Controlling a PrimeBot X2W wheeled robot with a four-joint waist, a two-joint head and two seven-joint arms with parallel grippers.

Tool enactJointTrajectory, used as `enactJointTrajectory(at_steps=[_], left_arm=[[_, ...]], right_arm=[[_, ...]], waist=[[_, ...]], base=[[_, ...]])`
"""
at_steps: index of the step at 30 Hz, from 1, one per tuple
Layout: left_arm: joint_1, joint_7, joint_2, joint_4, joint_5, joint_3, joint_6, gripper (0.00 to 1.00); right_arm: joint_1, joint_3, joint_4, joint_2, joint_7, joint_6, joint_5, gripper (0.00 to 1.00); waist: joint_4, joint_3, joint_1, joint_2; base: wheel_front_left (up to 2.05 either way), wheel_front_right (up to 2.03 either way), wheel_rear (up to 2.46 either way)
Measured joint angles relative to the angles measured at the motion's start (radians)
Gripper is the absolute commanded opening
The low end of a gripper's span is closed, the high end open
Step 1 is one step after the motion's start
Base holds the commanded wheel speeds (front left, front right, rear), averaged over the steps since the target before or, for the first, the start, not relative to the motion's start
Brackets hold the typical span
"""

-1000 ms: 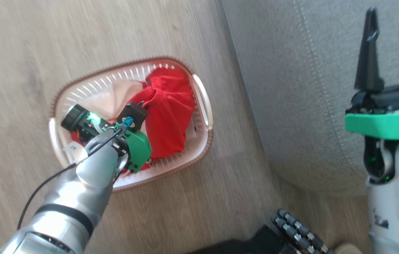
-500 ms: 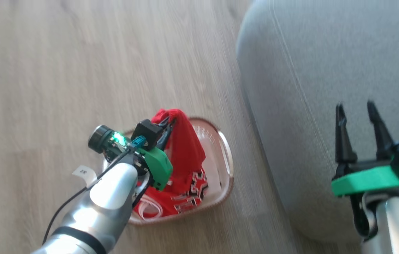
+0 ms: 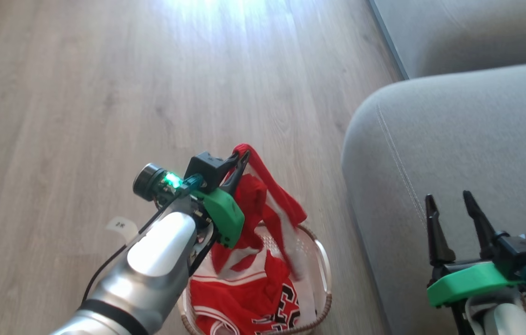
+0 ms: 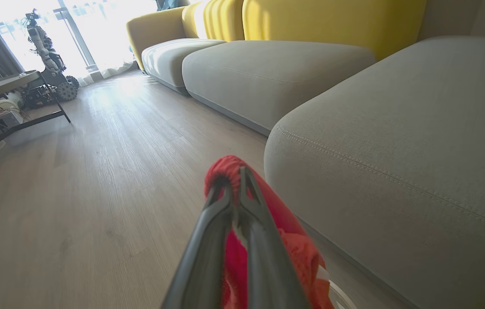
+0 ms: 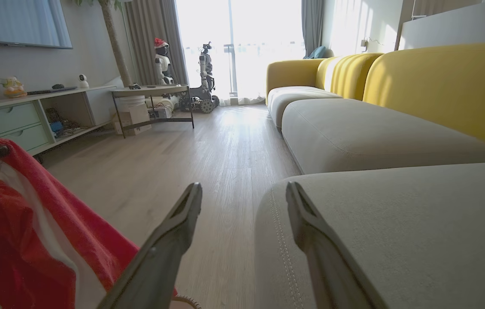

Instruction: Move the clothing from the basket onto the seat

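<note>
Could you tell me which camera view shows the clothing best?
The head view: the clothing hangs from the left end effector into the basket. The left wrist view shows a pinched fold; the right wrist view, a draped side.

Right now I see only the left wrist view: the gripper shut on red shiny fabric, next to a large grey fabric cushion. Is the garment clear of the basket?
Observer: No. In the head view the red shiny clothing hangs from the left gripper, but its lower part lies inside the cream perforated plastic basket.
Operator: Where is the other arm?
Observer: The right gripper is open and holds nothing, over the grey fabric sofa cushion.
Operator: And where is the basket relative to that cushion?
Observer: It stands on the wooden floor, close beside the cushion, on its left in the head view.
</note>
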Motion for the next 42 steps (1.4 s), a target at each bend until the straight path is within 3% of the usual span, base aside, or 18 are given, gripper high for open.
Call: enactJointTrajectory(at_steps=[11, 17, 28, 42], left_arm=[[-0.059, 0.035, 0.000, -0.040, -0.025, -0.021, 0.021, 0.00], [-0.080, 0.044, 0.000, -0.045, -0.036, -0.038, 0.026, 0.00], [-0.105, 0.043, 0.000, -0.106, -0.096, -0.088, 0.057, 0.00], [-0.142, 0.033, 0.000, -0.202, -0.133, -0.166, 0.092, 0.00]], right_arm=[[0.000, 0.071, 0.028, 0.000, 0.000, 0.000, 0.000, 1.00], [-0.011, 0.162, 0.074, 0.000, 0.000, 0.000, -0.020, 1.00], [-0.204, 0.368, 0.243, -0.001, 0.000, 0.000, -0.044, 1.00], [-0.342, 0.452, 0.465, -0.009, 0.000, 0.000, -0.068, 1.00]], waist=[[0.060, -0.073, 0.0000, -0.0001], [0.071, -0.074, 0.0000, 0.0000], [0.095, -0.072, 0.0000, 0.0000], [0.126, -0.075, 0.0000, -0.0001]], base=[[0.00, 0.00, 0.00], [0.00, 0.00, 0.00], [0.00, 0.00, 0.00], [0.00, 0.00, 0.00]])
